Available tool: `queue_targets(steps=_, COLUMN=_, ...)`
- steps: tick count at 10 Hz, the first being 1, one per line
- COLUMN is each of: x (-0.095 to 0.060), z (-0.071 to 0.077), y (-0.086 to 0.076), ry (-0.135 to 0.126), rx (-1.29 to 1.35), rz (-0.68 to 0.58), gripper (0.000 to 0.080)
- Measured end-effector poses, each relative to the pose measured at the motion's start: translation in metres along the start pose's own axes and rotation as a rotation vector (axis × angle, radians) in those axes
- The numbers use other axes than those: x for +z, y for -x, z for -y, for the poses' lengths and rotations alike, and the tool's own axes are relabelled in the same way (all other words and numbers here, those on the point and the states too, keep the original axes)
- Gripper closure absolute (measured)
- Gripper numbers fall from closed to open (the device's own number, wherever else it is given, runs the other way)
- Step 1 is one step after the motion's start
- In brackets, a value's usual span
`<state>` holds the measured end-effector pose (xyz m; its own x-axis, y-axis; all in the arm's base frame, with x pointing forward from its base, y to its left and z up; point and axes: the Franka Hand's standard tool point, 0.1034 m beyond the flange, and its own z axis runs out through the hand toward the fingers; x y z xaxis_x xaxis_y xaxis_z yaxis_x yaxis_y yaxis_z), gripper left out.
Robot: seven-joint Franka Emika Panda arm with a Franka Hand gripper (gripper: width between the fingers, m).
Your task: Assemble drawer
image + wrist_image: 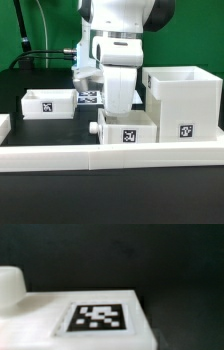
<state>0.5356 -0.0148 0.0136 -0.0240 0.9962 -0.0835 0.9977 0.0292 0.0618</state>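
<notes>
Tray sits just below gripper, knob pointing away from housing; whether the jaws are apart cannot be told.

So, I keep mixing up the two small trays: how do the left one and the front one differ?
The left tray stands apart at the exterior view's left; the front tray sits close beside the housing, under the arm. The front tray shows a knob pointing toward the exterior view's left; the left tray shows none. Both are white and carry a square tag.
</notes>
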Motion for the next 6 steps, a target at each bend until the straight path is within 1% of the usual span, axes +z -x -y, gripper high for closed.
queue_targets(steps=2, x=0.0001, z=0.0002, y=-0.0009, ry=0.0, rx=-0.003, rz=0.0, gripper=0.0757)
queue_targets(steps=3, x=0.0, z=0.0003, y=-0.0041, ry=-0.001, rx=-0.009, rz=0.0, gripper=0.0757)
queue_targets(steps=4, x=0.0, z=0.0008, y=-0.0046, ry=-0.008, rx=0.005, rz=0.003, gripper=0.0757)
queue_targets(steps=5, x=0.0005, z=0.0027, y=-0.0056, ry=-0.026, rx=0.026, rz=0.006, gripper=0.0757)
queue_targets(steps=6, x=0.0005, z=0.0028, y=-0.0049, ry=-0.027, rx=0.043, rz=0.008, gripper=0.0757)
